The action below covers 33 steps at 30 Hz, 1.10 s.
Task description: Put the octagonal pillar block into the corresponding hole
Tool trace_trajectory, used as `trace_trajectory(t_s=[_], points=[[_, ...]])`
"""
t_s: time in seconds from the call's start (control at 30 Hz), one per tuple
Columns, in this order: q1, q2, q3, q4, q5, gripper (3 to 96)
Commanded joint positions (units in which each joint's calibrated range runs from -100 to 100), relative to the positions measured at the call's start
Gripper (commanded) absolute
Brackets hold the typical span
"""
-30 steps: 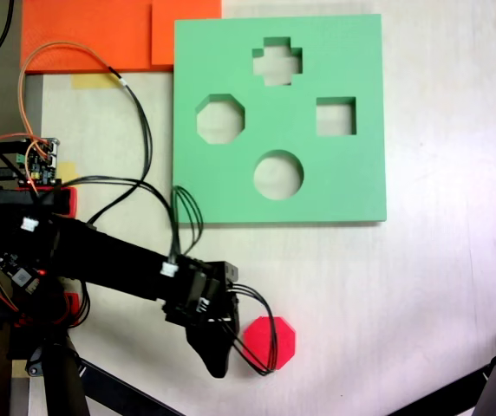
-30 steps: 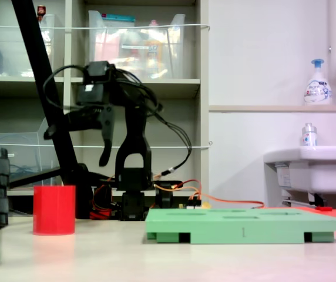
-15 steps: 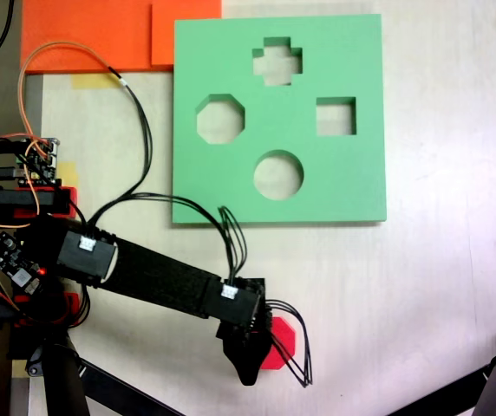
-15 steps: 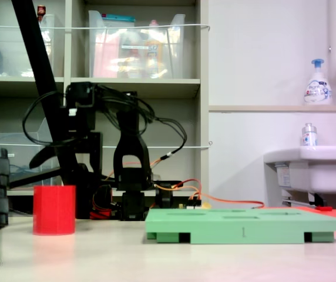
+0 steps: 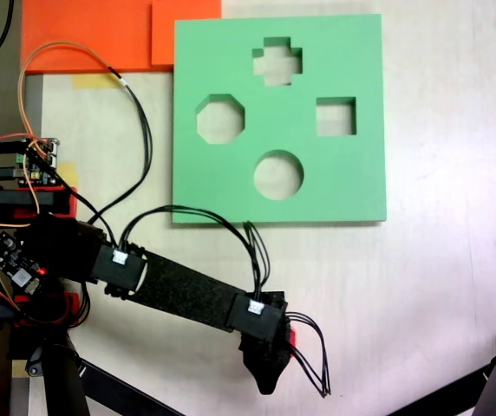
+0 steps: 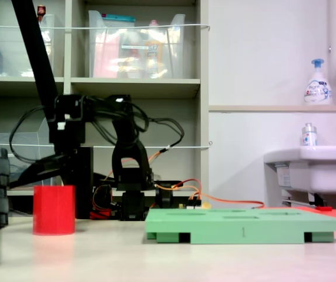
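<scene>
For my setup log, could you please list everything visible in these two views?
Octagonal pillar block: one, red, on the table at the second exterior view's left; mostly hidden under the gripper in the first exterior view.
Foam board: one, green, four cutouts: cross, square, round, octagonal hole.
Orange foam pieces: top left of the first exterior view.
Circuit board: one, with orange and black wires.
Soap bottle: one, white and blue, on a ledge.
Sink: one, white.
Shelf bins: clear.
Gripper: one, black, above the block; jaws unclear.
</scene>
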Motion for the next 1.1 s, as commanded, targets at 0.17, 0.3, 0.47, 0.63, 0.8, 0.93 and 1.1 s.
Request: trace_trajectory(t_s=[0.17,0.3,0.47,0.63,0.8,0.93,1.1], points=[[-0.49,1.78,3.02,1.00,-0.78,67.0],[-0.63,1.92,2.42,1.00,-0.78,53.4],[-0.93,2.06,0.63,0.90,-0.78,46.1],[-1.17,2.06,-0.07,-3.53,-0.78,44.1],[-0.59,-2.13,0.03,-3.62,1.07,44.1],[1.47,-9.39,-0.07,-3.62,3.96,44.4],[5.57,-25.03,-5.75,-3.62,7.13,45.2]])
